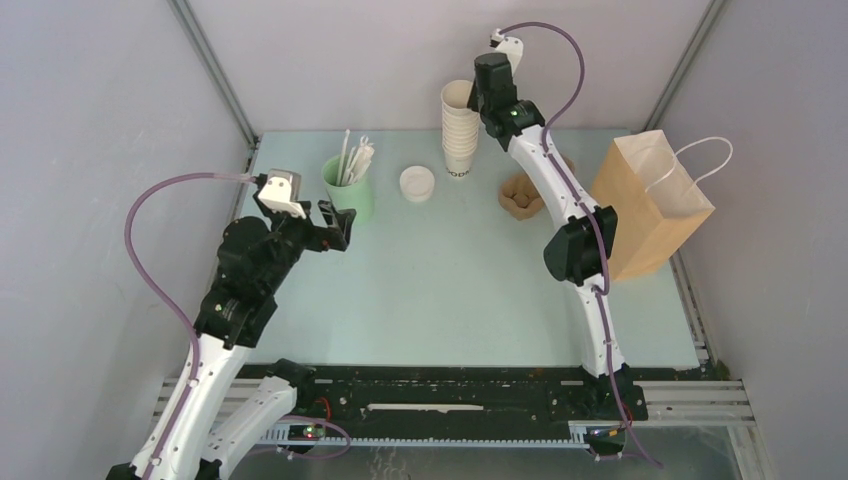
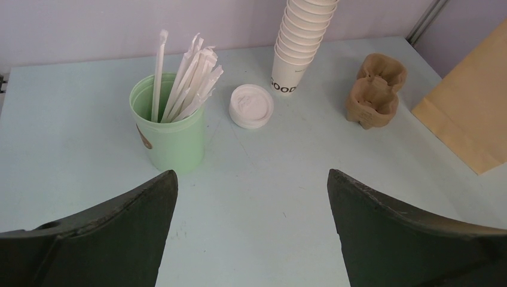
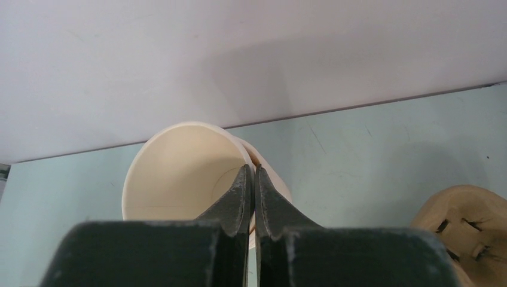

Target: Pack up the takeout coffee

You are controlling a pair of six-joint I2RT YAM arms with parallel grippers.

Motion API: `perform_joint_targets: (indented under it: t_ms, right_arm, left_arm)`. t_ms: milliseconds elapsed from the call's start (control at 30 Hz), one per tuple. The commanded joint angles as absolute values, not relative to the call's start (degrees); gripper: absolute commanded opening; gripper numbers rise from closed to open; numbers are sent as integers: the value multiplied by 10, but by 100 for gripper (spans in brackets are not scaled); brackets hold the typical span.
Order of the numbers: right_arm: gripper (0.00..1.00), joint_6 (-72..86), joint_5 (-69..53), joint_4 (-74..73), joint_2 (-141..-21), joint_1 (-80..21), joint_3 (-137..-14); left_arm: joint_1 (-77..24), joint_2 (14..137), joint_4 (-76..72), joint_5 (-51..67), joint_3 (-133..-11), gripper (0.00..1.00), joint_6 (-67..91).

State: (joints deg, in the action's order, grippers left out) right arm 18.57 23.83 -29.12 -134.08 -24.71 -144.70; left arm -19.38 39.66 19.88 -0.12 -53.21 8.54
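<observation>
A white cup lid lies on the bench (image 1: 450, 290) between the green straw cup (image 1: 350, 190) and the cup stack (image 1: 459, 135). Left pincer (image 2: 251, 173) wide, empty, near the green straw cup. Right pincer (image 3: 252, 170) narrow, pinching the top cup (image 3: 179, 173) by its rim.

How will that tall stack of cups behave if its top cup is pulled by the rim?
The stack of cups is tall on a narrow base, so a sideways pull probably tips it. The right gripper pinches the top cup at its thin paper rim, which likely flexes. Nested cups may cling and lift together.
</observation>
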Motion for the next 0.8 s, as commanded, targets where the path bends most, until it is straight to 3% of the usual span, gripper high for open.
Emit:
perform_joint_targets:
  t_ms: [0,333,633,767]
  right_arm:
    - [0,197,238,-270,-1302,-247,-1483]
    - [0,183,231,-265,-1277,-244,-1519]
    - [0,126,236,-289,-1129,-287,-1502]
    - [0,130,219,-339,-1037,-328,-1415]
  left_arm:
    - [-196,399,188,3,-531,100,80]
    - [-196,401,188,1,-529,100,77]
    - [-196,386,188,2,-528,100,81]
    - [-196,379,186,3,-526,100,83]
